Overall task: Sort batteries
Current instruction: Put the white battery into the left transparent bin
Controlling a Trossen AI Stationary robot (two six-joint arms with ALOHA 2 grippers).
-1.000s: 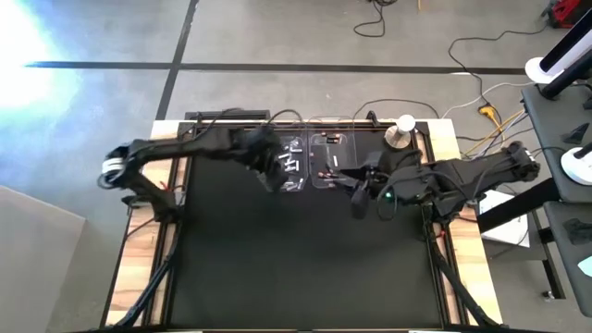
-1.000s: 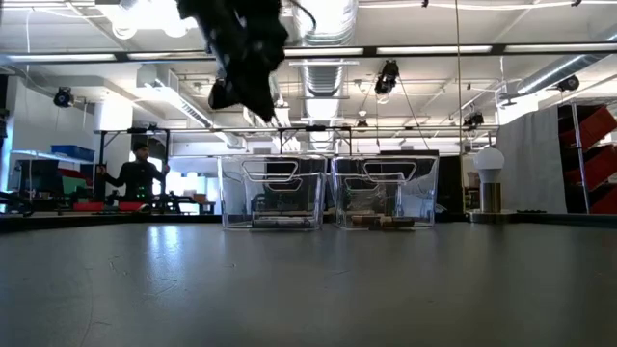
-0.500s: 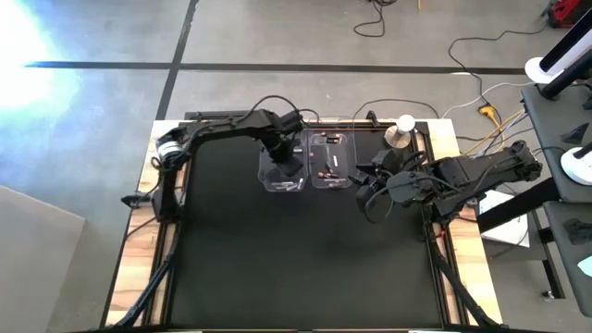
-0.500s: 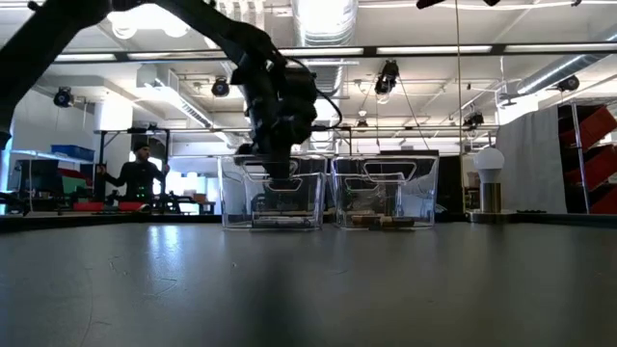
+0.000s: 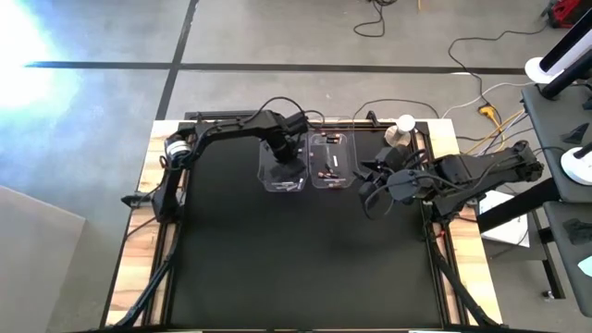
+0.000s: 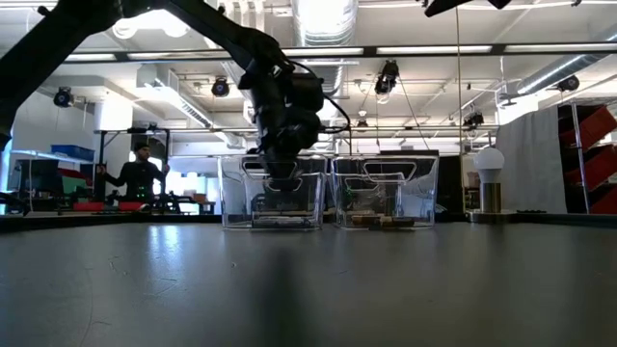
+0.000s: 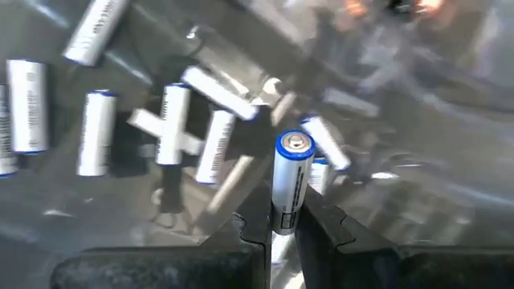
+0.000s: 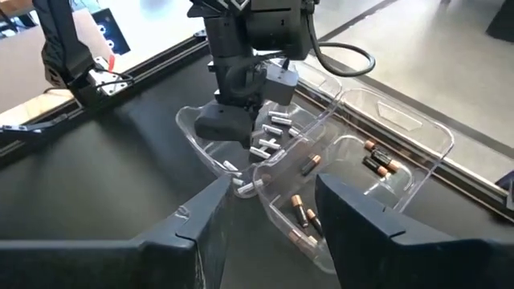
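Your left gripper (image 7: 281, 229) is pinching 1 silvery-white battery (image 7: 289, 181) between its 2 dark fingers (image 7: 253, 229). The battery stands up straight in the grip, with its shiny tip on top and a blue band just under the tip. This gripper hangs down inside the left clear bin (image 5: 270, 176), the 1 closer to your left arm. Look at the floor of that bin and you see more silvery-white batteries (image 7: 96, 132) lying flat, pointing many ways.

Your right gripper (image 8: 269, 217) has its 2 fingers spread apart and holds nothing. It hovers over the black table (image 5: 296, 259), just beside the right clear bin (image 5: 344, 162), on the side away from your left arm. In that bin lie the dark batteries with reddish ends (image 8: 377, 160).

The 2 bins sit side by side, touching, near the far edge of the table. A white light bulb on a brass-coloured base stands near the far right corner. Far back in the room, behind the table, a person (image 6: 138, 173) is standing
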